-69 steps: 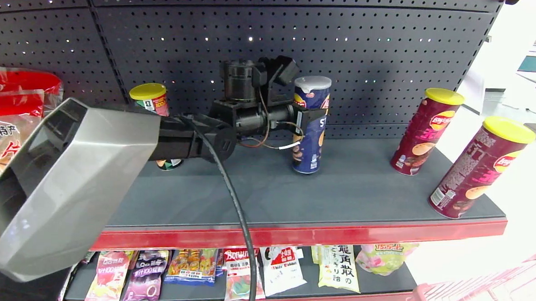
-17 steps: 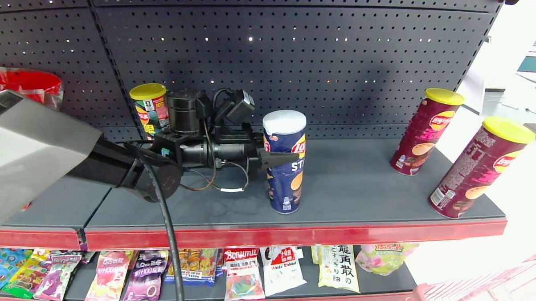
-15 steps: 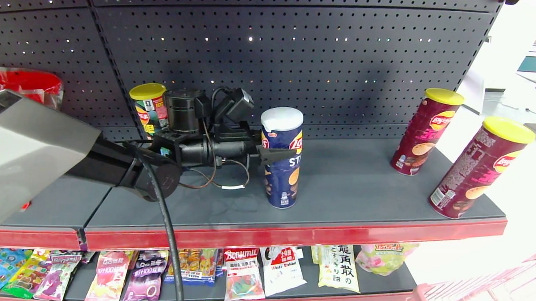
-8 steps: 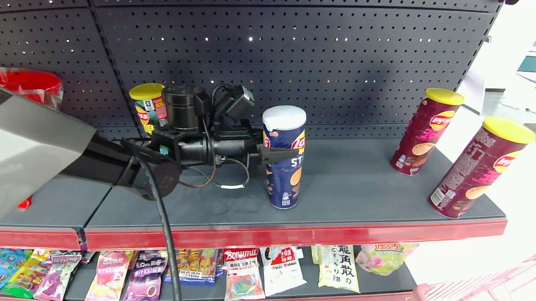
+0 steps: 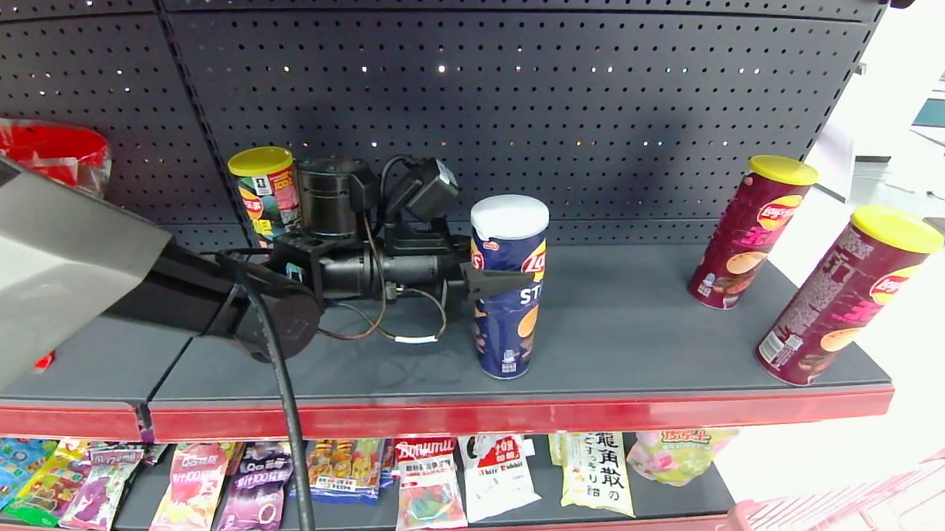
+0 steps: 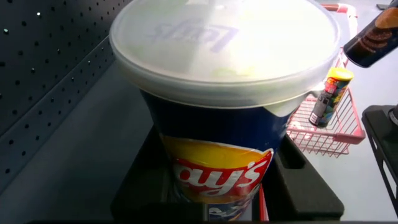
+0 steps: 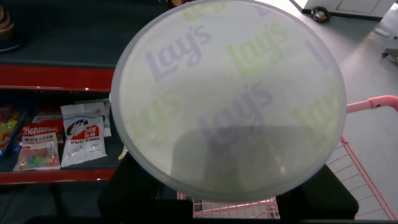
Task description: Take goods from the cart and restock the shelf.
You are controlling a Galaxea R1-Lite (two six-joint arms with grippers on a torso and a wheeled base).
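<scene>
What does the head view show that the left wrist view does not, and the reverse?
Only the head view: two maroon cans at the shelf's right end, and snack bags on the lower shelf. Only the left wrist view: a small can standing in the pink cart. Both: the blue can between the left gripper's jaws, the pegboard, that cart.

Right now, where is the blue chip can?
In the head view, the blue chip can is upright at the middle of the grey shelf, near its front edge, in the left gripper's jaws, maroon cans to its right.
</scene>
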